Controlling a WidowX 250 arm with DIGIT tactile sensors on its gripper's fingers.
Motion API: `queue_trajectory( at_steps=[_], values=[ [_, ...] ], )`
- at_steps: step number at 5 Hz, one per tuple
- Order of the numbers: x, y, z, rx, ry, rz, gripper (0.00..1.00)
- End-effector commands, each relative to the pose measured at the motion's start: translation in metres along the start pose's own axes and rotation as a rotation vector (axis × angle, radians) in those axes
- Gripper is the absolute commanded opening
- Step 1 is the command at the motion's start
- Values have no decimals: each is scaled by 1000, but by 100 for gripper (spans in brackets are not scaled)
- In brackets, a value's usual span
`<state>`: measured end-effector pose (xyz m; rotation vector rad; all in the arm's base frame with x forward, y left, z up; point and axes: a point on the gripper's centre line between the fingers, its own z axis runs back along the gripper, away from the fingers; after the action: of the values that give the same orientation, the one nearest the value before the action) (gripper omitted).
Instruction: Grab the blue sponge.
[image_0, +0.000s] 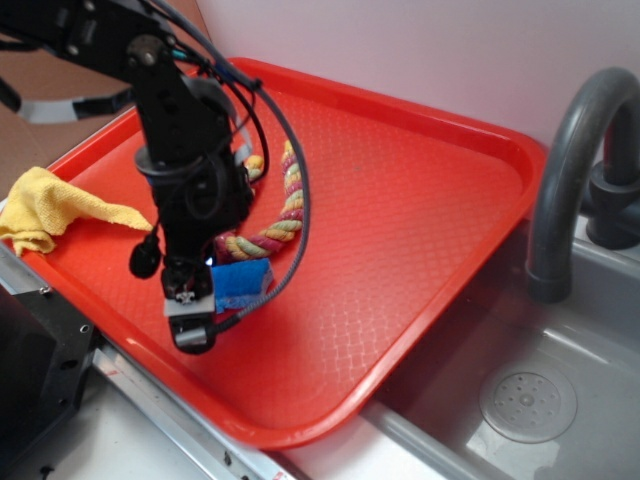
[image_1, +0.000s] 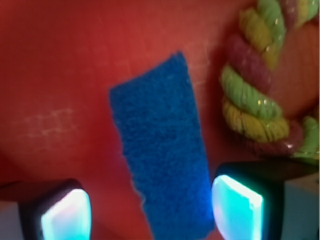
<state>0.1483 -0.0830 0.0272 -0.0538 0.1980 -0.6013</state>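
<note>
The red tray (image_0: 420, 250) contains the blue sponge (image_1: 162, 155), rope toy (image_0: 280, 215) and yellow cloth (image_0: 45, 205); gripper (image_1: 150, 210) fingers spread astride the sponge

The arm's gripper (image_0: 193, 318) hangs low over the red tray (image_0: 400, 230), right beside the blue sponge (image_0: 243, 284) lying on it. A coloured rope (image_0: 283, 205) curls just behind the sponge, and a yellow cloth (image_0: 45, 210) drapes the tray's left edge.
</note>
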Motion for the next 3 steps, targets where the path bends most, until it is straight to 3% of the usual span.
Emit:
queue_trajectory(
  at_steps=[1, 2, 3],
  values=[
    [3, 0, -16, 20, 47, 6, 100],
    [4, -1, -18, 31, 54, 7, 0],
    [4, -7, -24, 45, 67, -7, 0]
  ],
)
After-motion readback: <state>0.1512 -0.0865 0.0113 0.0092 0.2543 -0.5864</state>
